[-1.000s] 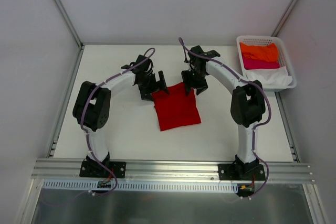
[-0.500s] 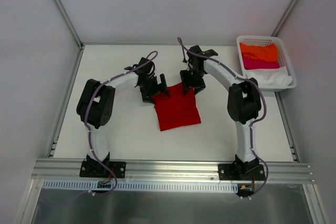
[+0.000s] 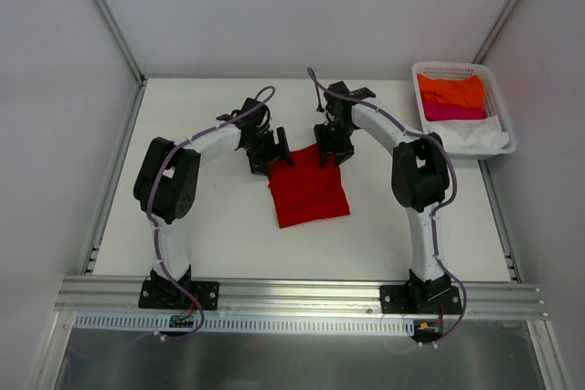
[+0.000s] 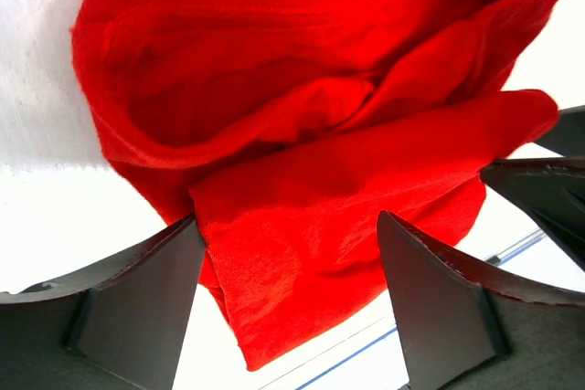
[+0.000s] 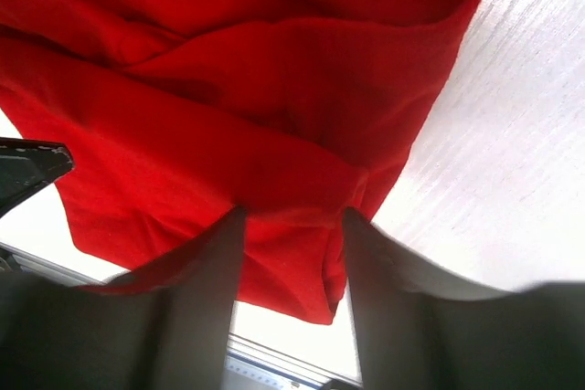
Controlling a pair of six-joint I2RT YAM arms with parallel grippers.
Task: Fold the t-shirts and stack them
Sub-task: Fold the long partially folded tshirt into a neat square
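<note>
The deep red t-shirt (image 3: 306, 191) lies folded in a rough rectangle at the table's middle. My left gripper (image 3: 272, 154) is at its far left corner. In the left wrist view the left gripper (image 4: 288, 262) is open, its fingers (image 4: 137, 299) wide apart either side of the red cloth (image 4: 302, 134). My right gripper (image 3: 331, 151) is at the far right corner. In the right wrist view the right gripper (image 5: 292, 253) stands partly open, its fingers (image 5: 196, 299) down on the red cloth (image 5: 228, 89), a fold between them. The orange (image 3: 452, 89), magenta (image 3: 454, 111) and white (image 3: 475, 134) shirts lie in the basket.
The white lattice basket (image 3: 427, 68) stands at the table's back right corner. Metal frame rails run along the table's sides and the near edge (image 3: 302, 294). White walls close in the back and both sides.
Both grippers have shifted slightly toward the red shirt's far edge and closer to each other. The shirt has not visibly moved.
</note>
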